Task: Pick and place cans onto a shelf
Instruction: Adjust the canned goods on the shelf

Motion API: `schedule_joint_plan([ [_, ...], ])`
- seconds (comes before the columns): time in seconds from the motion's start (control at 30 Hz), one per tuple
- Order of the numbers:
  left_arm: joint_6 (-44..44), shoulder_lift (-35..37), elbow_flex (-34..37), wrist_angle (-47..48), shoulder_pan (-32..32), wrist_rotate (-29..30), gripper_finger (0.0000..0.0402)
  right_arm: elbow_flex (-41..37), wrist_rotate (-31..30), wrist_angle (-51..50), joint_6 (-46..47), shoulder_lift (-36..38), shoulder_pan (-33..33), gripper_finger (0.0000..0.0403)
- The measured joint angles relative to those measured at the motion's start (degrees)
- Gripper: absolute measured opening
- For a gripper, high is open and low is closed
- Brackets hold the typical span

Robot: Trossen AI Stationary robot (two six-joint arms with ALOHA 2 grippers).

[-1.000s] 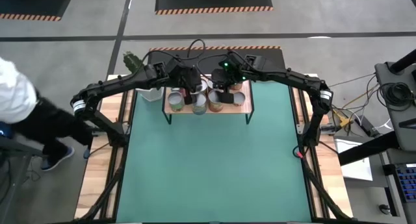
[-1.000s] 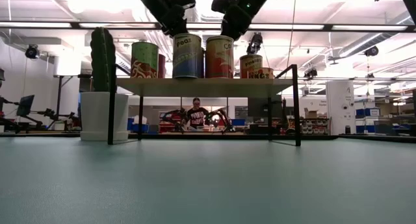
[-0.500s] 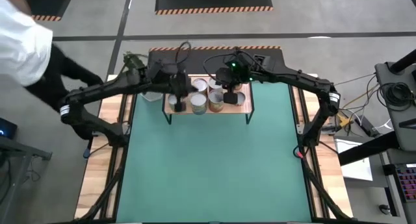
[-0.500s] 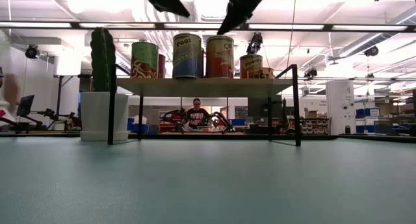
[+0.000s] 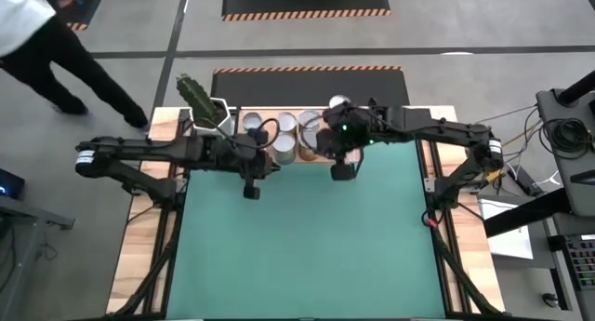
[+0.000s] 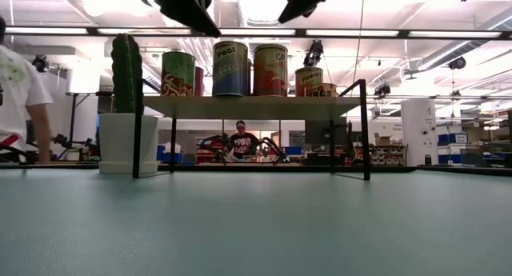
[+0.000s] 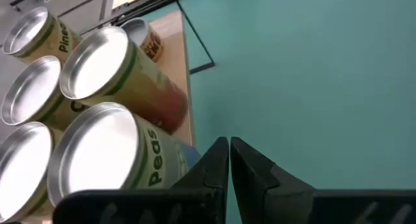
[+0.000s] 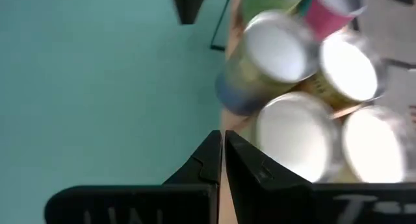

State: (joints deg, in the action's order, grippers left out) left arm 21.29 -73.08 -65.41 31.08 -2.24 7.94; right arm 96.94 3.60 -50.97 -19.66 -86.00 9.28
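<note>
1. High view: the cans [image 5: 286, 138] stood clustered on the shelf [image 5: 349, 154] at the far edge of the table [image 5: 307, 247], silver tops up. The left gripper [image 5: 250, 188] hung over the green mat just in front of the shelf's left end; the right gripper [image 5: 340, 169] hung just in front of its right half. No can lay on the mat, so I judged the placing done or nearly done. A cactus pot [image 5: 210, 116] stood beside the shelf's left end. A person [image 5: 42, 46] walked on the floor beyond the table's left corner.

2. Low view: the cans [image 6: 230, 69] stood upright in a row on the shelf board [image 6: 248, 106], labels facing the camera, packed close, probably to fit them all. Both arms showed only as dark shapes at the top, above can height and touching nothing. The cactus [image 6: 126, 72] in its white pot stood left of the shelf legs. One person stood at the left edge and another sat far behind.

3. Left wrist view: the fingers [image 7: 211, 172] were pressed together, tips meeting, holding nothing. The cans [image 7: 97, 156] sat just beside them on the board, with bare mat ahead.

4. Right wrist view: its fingers [image 8: 205, 162] were likewise closed tip to tip and empty. The cans [image 8: 296, 136] stood close by on the shelf; none was touched.
</note>
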Motion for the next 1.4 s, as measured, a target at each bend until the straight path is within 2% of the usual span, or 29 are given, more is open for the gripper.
schedule_joint_plan([
  [0.2, -0.8, -0.7, 1.2, -3.1, -0.1, 1.1, 0.0000, -7.7, -0.5, 4.2, 2.9, 0.8, -1.6, 0.0009],
  [0.37, 0.5, -2.6, 0.9, -3.4, -0.2, 7.0, 0.0000, -10.7, -0.7, 5.9, 3.7, 0.9, -1.4, 0.0009],
  [0.9, 2.0, -6.4, 0.6, -5.7, -2.6, 9.7, 0.0000, -11.2, -0.7, 6.9, 3.4, 1.0, -1.4, 0.0009],
  [1.2, 3.7, -6.2, 0.5, -8.8, -2.7, 9.6, 0.0000, -11.2, -0.7, 7.0, 3.2, 1.0, -1.4, 0.0009],
  [1.4, 3.0, -3.2, -0.7, -6.1, -2.2, 9.5, 0.0000, -11.2, -0.7, 6.4, 3.0, 1.1, -1.4, 0.0009],
])
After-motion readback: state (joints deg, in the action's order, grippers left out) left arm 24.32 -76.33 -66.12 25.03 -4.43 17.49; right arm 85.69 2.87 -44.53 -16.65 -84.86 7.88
